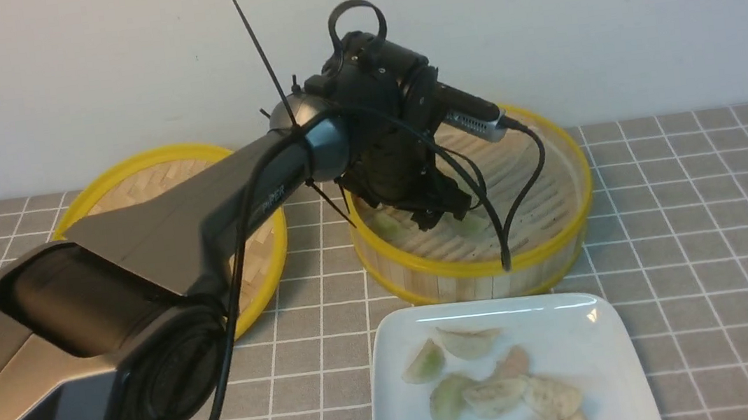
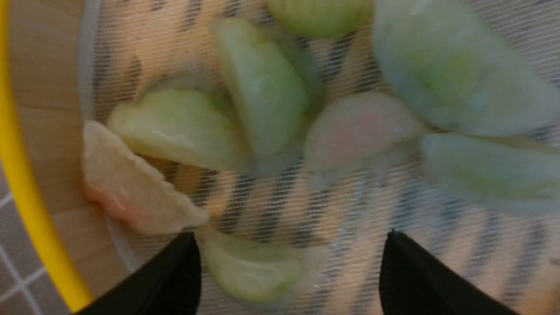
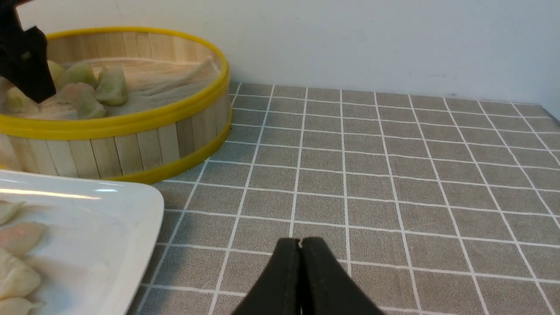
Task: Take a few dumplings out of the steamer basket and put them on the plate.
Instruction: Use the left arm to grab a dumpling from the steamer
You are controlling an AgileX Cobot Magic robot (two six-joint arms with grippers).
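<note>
Pale green and pinkish pleated dumplings (image 2: 262, 87) cluster in the round yellow-rimmed bamboo steamer basket (image 1: 480, 275), the left gripper (image 2: 289, 236) above them, jaws parted. Others lie on the glossy white square plate (image 1: 599, 332) at the basket's six o'clock. The right gripper (image 3: 300, 243) hangs clenched, empty, over grey tiles (image 3: 393, 175).

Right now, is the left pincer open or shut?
Open: the left pincer has fingertips wide apart over the dumplings in the steamer basket, gripping nothing.

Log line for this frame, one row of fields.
phase: pick | left pincer: open, inside steamer basket, over dumplings | right pincer: shut, empty, beside plate | plate: partly filled
</note>
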